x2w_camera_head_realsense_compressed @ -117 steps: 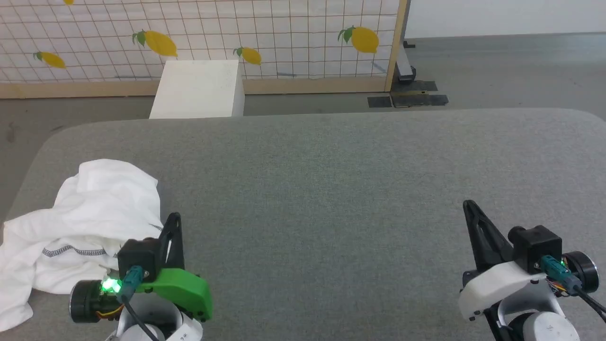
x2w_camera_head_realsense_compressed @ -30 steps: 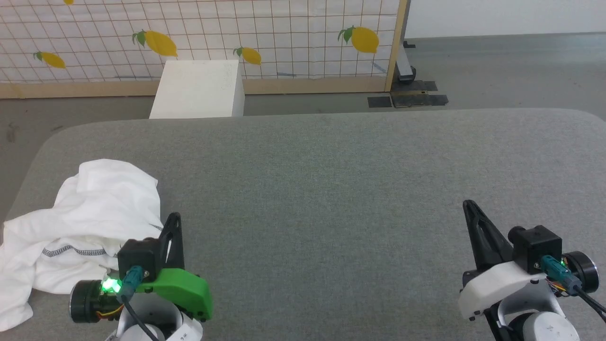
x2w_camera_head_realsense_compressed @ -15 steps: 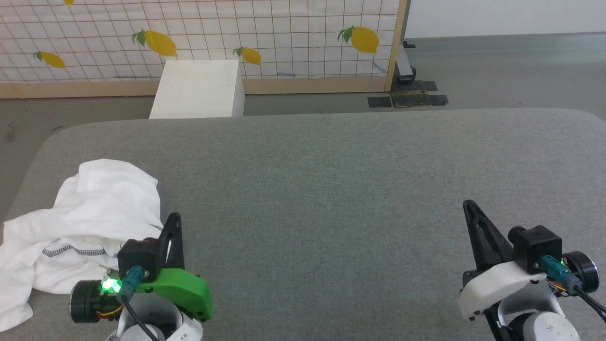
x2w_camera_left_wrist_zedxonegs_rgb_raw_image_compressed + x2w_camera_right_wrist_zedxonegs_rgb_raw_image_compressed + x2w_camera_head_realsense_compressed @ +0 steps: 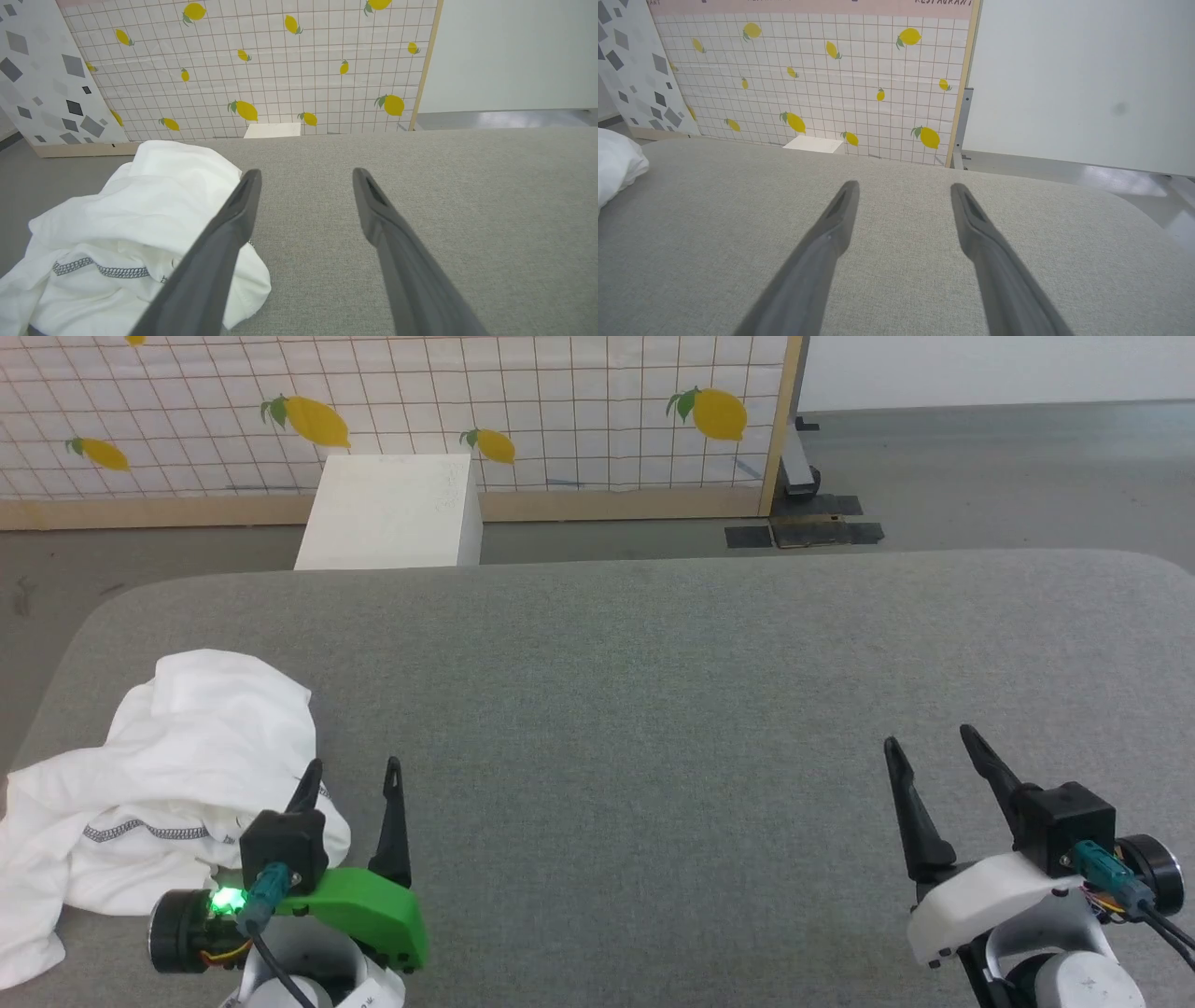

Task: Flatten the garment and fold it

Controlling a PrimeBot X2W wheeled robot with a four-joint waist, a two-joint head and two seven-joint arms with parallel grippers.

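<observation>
White garment (image 4: 177, 775) bunched, perhaps touching left hand (image 4: 353, 763).

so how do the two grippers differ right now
The left gripper has a green housing; the right gripper has a white one. The left sits beside the crumpled garment; the right is over bare grey table, far from it. Both are open and empty.
</observation>
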